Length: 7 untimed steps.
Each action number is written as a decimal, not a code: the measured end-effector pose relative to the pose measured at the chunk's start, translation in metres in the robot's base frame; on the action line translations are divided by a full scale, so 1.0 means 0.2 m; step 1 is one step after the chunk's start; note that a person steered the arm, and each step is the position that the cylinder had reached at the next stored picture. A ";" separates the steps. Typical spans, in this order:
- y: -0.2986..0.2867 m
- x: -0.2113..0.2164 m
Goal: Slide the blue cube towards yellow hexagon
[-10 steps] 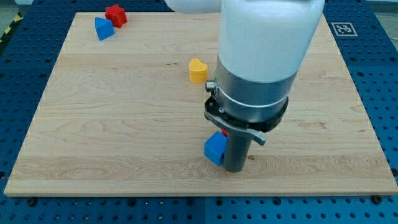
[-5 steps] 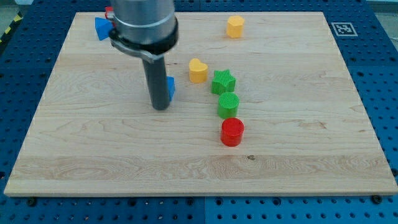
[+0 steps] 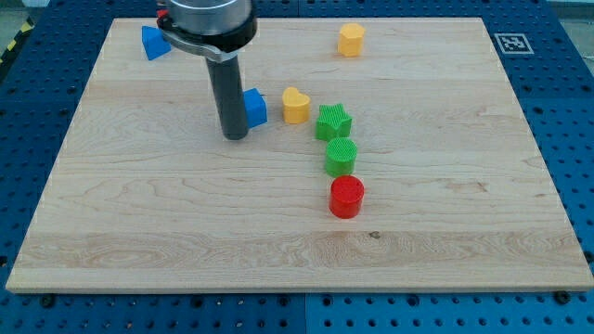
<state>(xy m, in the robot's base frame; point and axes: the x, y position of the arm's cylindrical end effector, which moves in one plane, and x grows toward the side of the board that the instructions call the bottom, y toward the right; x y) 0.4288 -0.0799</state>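
The blue cube [image 3: 254, 107] sits on the wooden board [image 3: 139, 232], left of centre in the upper half. My tip [image 3: 235, 135] rests on the board just to the cube's lower left, touching or nearly touching it. The yellow hexagon [image 3: 351, 40] stands near the view's top, right of centre, well up and right of the cube. A yellow heart [image 3: 295, 106] lies just right of the blue cube.
A green star [image 3: 333, 122], a green cylinder [image 3: 341, 156] and a red cylinder [image 3: 347, 197] form a column right of the heart. A blue triangular block [image 3: 153, 43] lies at the top left; a red block [image 3: 163, 16] shows behind the arm.
My tip and the blue cube have moved from the board's lower middle up and left, then a little further up towards the view's top. The cube now sits beside the yellow heart.
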 end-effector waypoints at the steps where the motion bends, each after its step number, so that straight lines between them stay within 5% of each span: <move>1: 0.00 -0.11; 4: 0.09 -0.50; 7: 0.47 -0.32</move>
